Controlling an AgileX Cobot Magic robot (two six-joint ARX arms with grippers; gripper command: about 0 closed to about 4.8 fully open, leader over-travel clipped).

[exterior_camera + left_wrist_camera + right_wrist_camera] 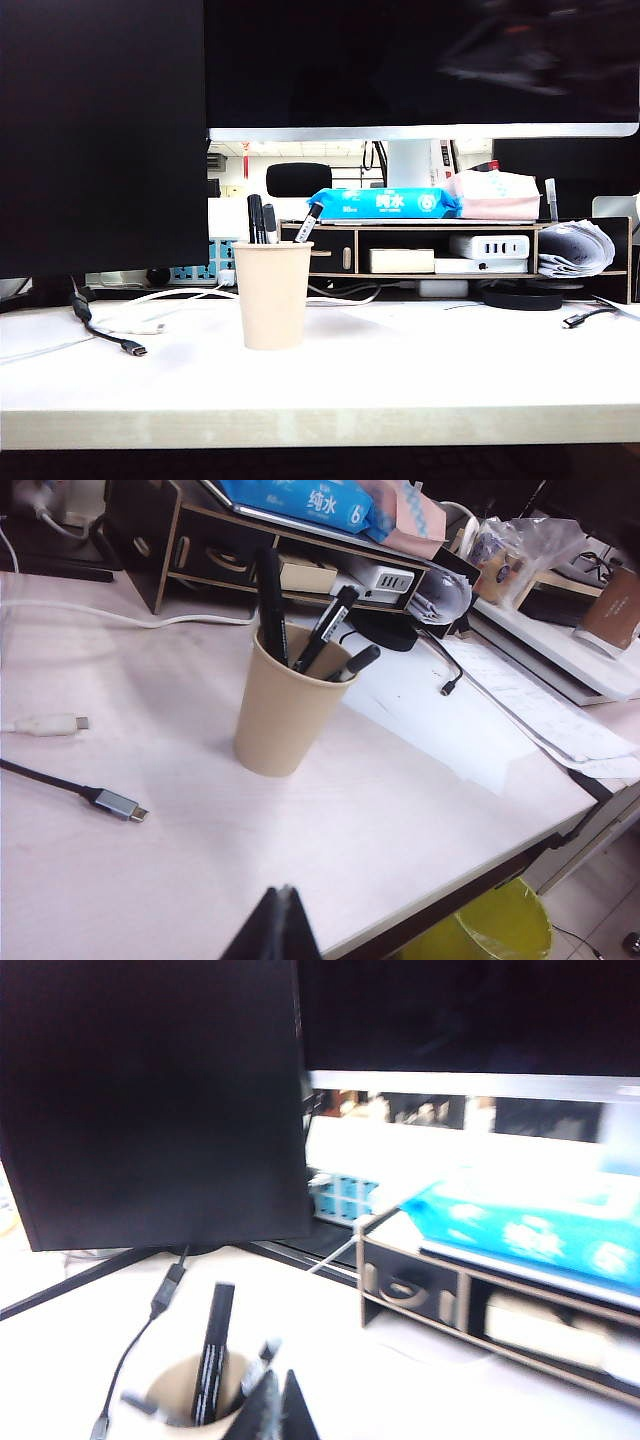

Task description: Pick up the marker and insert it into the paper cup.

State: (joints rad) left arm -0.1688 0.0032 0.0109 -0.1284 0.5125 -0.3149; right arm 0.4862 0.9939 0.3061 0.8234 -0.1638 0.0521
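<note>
Exterior view: marker (254,218) upright in paper cup (272,294); both grippers closed.

place: likely office | evidence: monitor (420,65), desk organiser (440,250), cables (110,335)

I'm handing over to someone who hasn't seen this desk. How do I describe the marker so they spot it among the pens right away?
Find the cream paper cup standing alone on the white table, in front of the wooden desk organiser. Three pens stand in it; the marker is the tallest, standing nearly upright. It alone is black all over, while its neighbours lean and show a white band or grey barrel.
</note>
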